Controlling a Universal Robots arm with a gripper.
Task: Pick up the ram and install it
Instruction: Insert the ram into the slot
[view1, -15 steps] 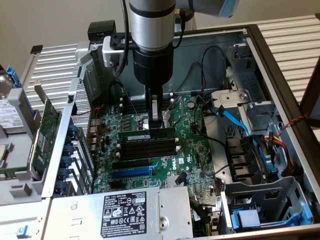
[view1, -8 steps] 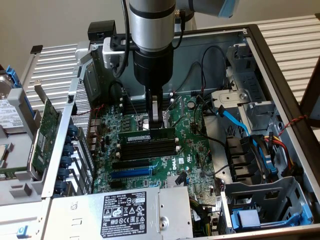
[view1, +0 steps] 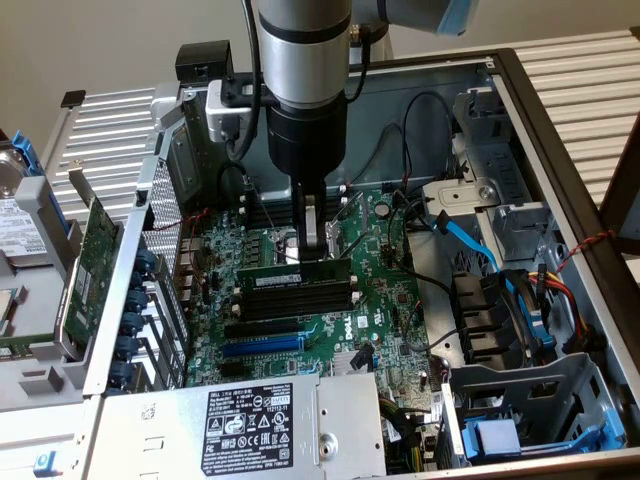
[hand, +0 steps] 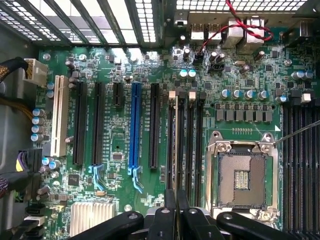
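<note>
At the near wall of the open case (view1: 560, 160): the power supply (view1: 265, 420), printed label up. Beside it, toward the exterior view's right, is a drive cage (view1: 530, 385) holding a blue-tabbed carrier. Cable bundles lie between the cage and the motherboard (view1: 330, 332).

Mid-board: a row of black memory slots (view1: 300, 300). The ram (view1: 295, 273) stands on edge along the far side of that row, white label facing the camera. The end effector (view1: 313, 245) comes straight down on its upper edge, fingers pinched together on the ram near its middle. Cannot tell whether it is seated.

Risks, as I judge them:
- A slight tilt or a notch out of line would jam the stick or bend it under downward force.
- Closed end clips would block it.
- The blue cable (view1: 470, 240) nearby could snag the arm.

Wrist view: the end effector (hand: 176, 215) is lined up with the slots (hand: 192, 140). The CPU socket (hand: 242, 177) next to them is empty.
</note>
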